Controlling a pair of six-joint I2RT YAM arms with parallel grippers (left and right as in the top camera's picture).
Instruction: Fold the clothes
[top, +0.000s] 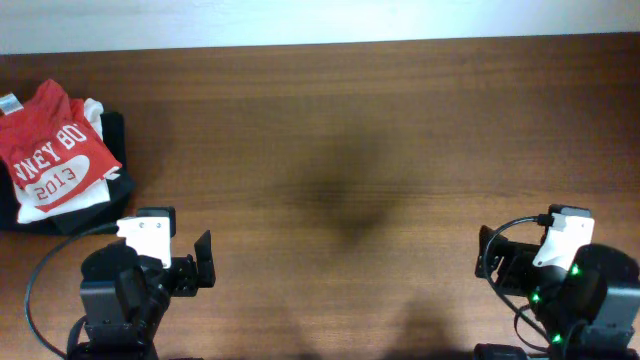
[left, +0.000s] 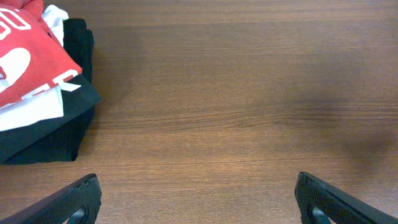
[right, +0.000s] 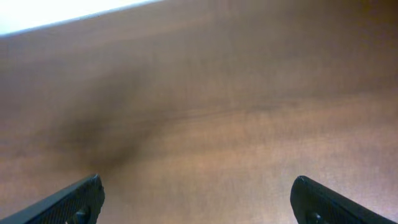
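The red-orange T-shirt (top: 48, 145) with white lettering and "2013" lies folded on top of a stack at the table's far left. It also shows at the top left of the left wrist view (left: 28, 56). My left gripper (left: 196, 196) is open and empty at the near left, to the right of and nearer than the stack. My right gripper (right: 196, 196) is open and empty at the near right, over bare wood. In the overhead view the left arm (top: 150, 265) and the right arm (top: 560, 270) are raised near the front edge.
Under the red shirt lie a white folded garment (left: 34, 109) and a black folded garment (left: 68, 134). The wooden table (top: 350, 150) meets a pale wall along its far edge.
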